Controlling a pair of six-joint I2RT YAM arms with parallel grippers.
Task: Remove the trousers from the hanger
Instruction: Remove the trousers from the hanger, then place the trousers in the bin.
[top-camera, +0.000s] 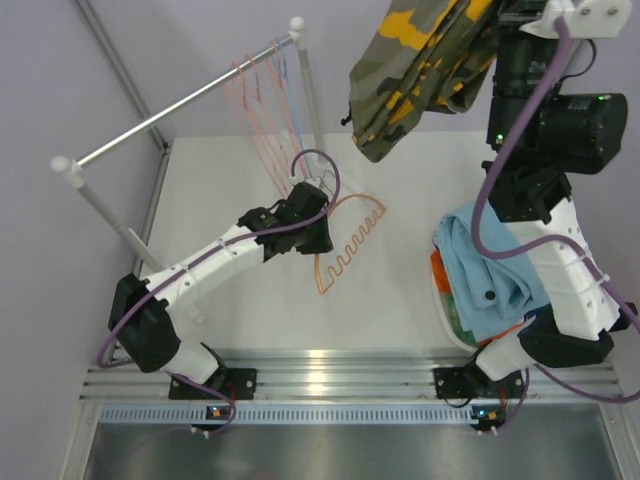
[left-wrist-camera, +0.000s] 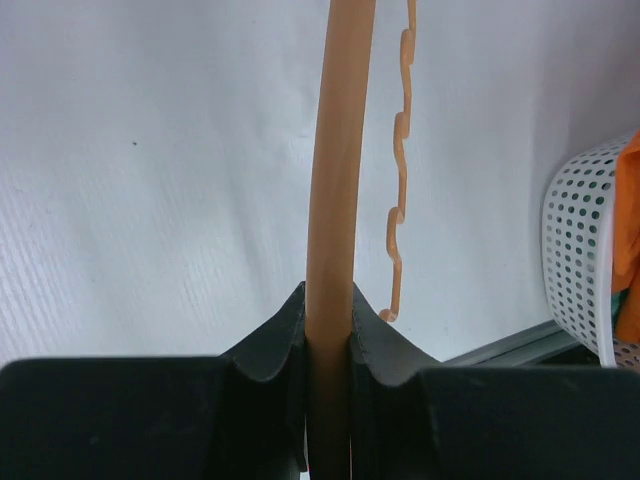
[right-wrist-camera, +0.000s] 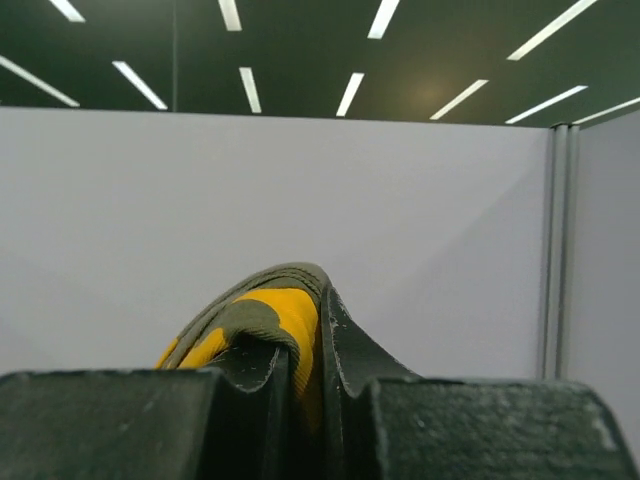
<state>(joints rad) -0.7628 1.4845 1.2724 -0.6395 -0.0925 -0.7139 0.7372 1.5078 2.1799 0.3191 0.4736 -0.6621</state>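
1. Left claw (left-wrist-camera: 328, 330): clamped together on the bar of the orange plastic hanger (top-camera: 350, 245), pads tight on both sides of it.
2. The hanger sits low over the white tabletop (top-camera: 400, 310), mid-table, with nothing on it. I cannot tell whether it touches the surface.
3. Right claw (right-wrist-camera: 305, 345): pinched shut on a fold of the olive camouflage trousers with yellow patches (top-camera: 420, 70).
4. Those trousers hang free, high above the far right of the tabletop and well apart from the hanger.
5. White perforated basket (left-wrist-camera: 575, 260) at the right, beside the right arm: light blue trousers (top-camera: 490, 265) on top, bright orange cloth (top-camera: 437, 268) showing at the rim under them.
6. Metal rail (top-camera: 180, 110) at the far left carries thin pink and blue hangers (top-camera: 265, 115), all bare.
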